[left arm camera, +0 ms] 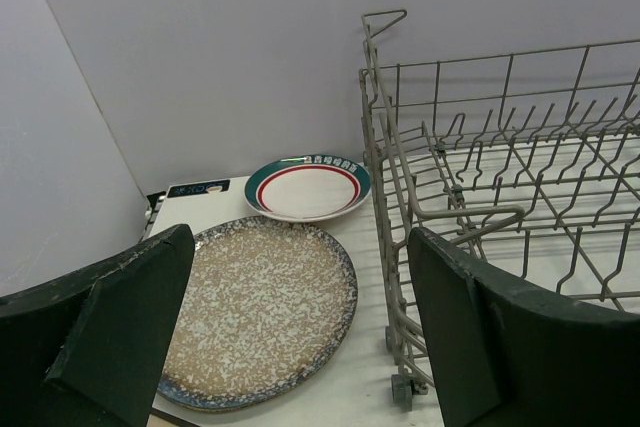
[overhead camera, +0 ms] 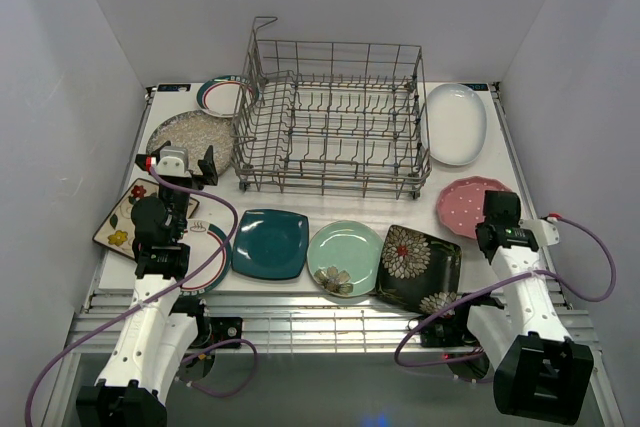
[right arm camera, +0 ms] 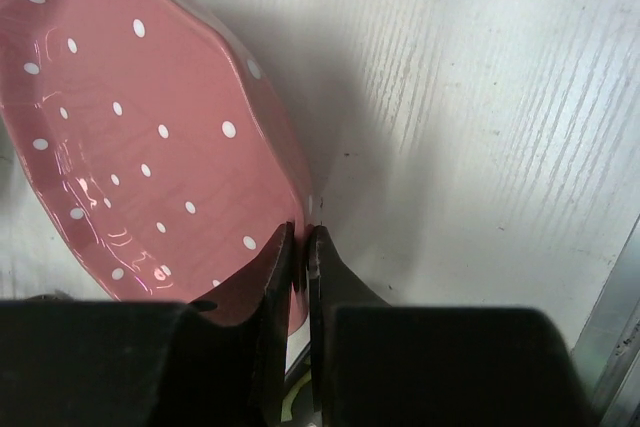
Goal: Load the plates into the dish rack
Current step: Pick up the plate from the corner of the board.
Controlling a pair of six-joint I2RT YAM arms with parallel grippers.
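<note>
Our left gripper (left arm camera: pixel 300 242) gapes above the speckled plate (left arm camera: pixel 260 317) beside the rack (overhead camera: pixel 330 132). Our right gripper (right arm camera: pixel 300 232), shut at the pink plate's (right arm camera: pixel 130 127) rim, seems poised to lift it.

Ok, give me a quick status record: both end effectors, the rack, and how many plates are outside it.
Dish rack: no plates inside
Plates outside rack: nine
Left end effector: open, empty, by speckled grey plate, left of rack
Right end effector: shut on pink scalloped plate rim
</note>
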